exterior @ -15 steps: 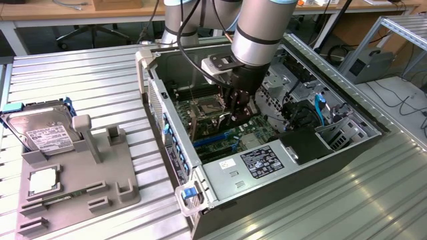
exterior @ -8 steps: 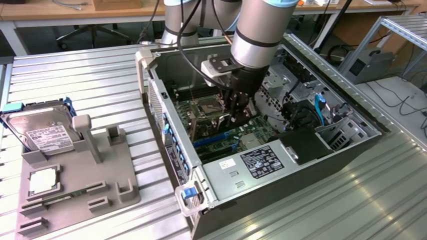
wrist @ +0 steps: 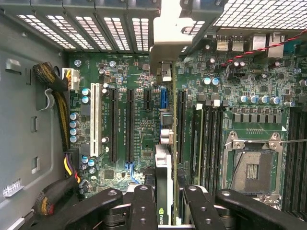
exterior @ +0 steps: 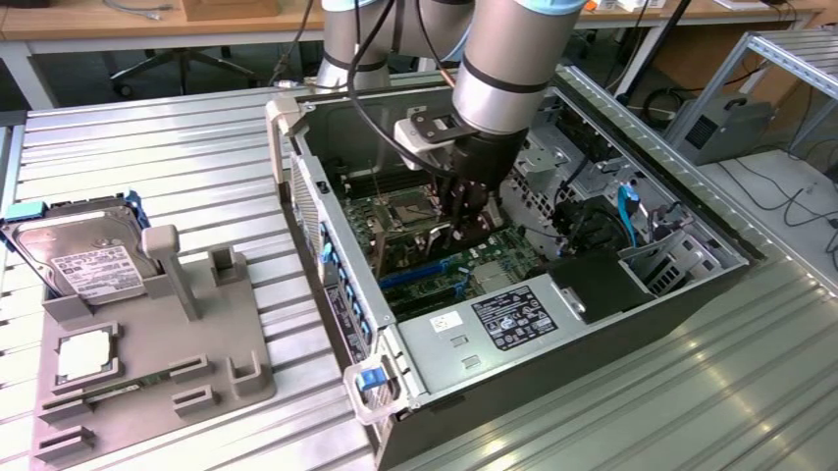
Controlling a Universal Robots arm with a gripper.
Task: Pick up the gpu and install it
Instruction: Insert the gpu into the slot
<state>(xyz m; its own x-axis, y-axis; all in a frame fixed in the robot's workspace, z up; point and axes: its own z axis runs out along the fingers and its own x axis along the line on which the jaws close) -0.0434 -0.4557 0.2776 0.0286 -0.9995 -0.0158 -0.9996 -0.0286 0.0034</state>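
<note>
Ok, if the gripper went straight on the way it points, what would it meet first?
The gpu held in the gripper would meet the motherboard first, probably beside its black expansion slots; depth is hard to judge.

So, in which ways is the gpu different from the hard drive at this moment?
The gpu is gripped by the gripper between its jaws, inside the computer case, edge toward the motherboard. The hard drive sits outside the case in a blue frame, with nothing gripping it. The gpu is a thin card; the hard drive is a thick silver box with a white label. Both are computer parts.
</note>
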